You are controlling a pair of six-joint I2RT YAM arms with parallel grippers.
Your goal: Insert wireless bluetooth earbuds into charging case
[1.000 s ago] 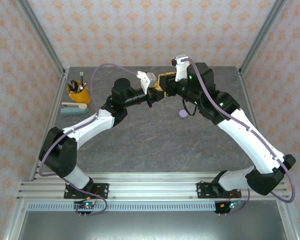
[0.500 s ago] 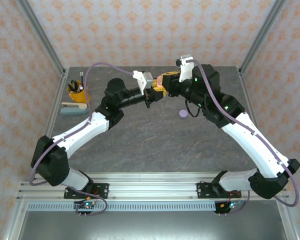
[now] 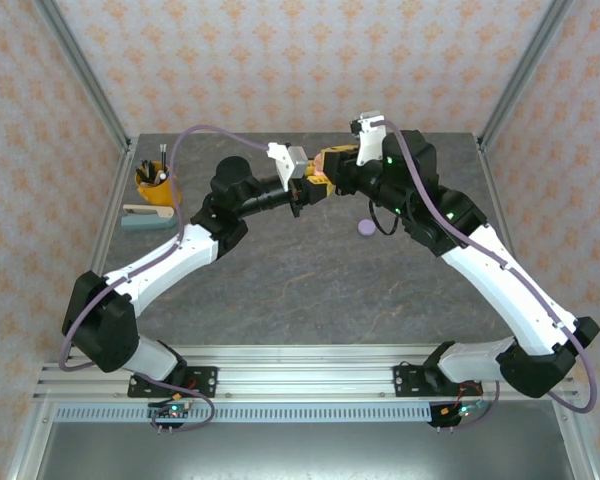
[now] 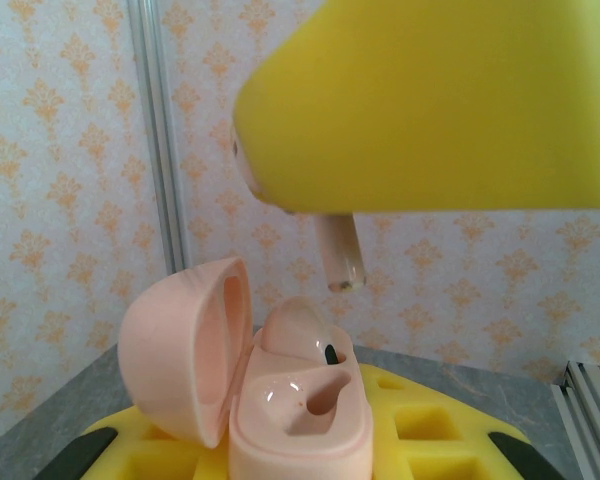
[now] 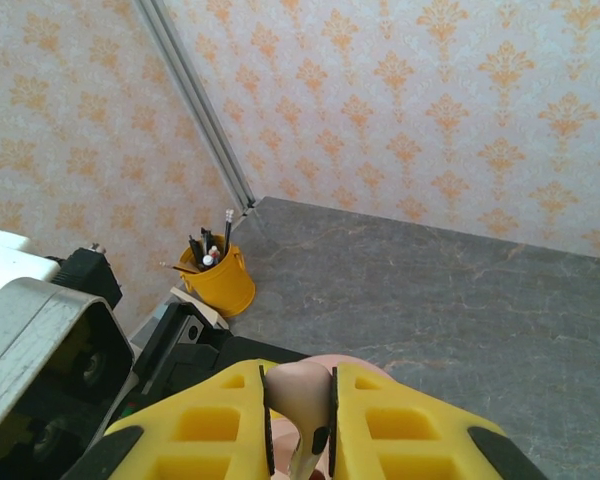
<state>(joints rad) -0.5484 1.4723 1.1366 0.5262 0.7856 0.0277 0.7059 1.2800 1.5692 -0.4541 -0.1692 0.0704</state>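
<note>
Grey table point(image 3: 310, 290); left jaws tight on one pink case point(image 4: 290, 425), right jaws tight on one earbud point(image 5: 298, 388)

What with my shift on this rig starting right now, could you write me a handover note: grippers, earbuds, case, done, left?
Left gripper: shut on the pink case, lid open.
Right gripper: shut on a pink earbud, stem down, just above the case, not touching it.
Done: a second pink earbud sits in the far socket.
Left: the near socket is empty; lower the held bud in, then close the lid. A lilac case lies on the table, probably next.
</note>
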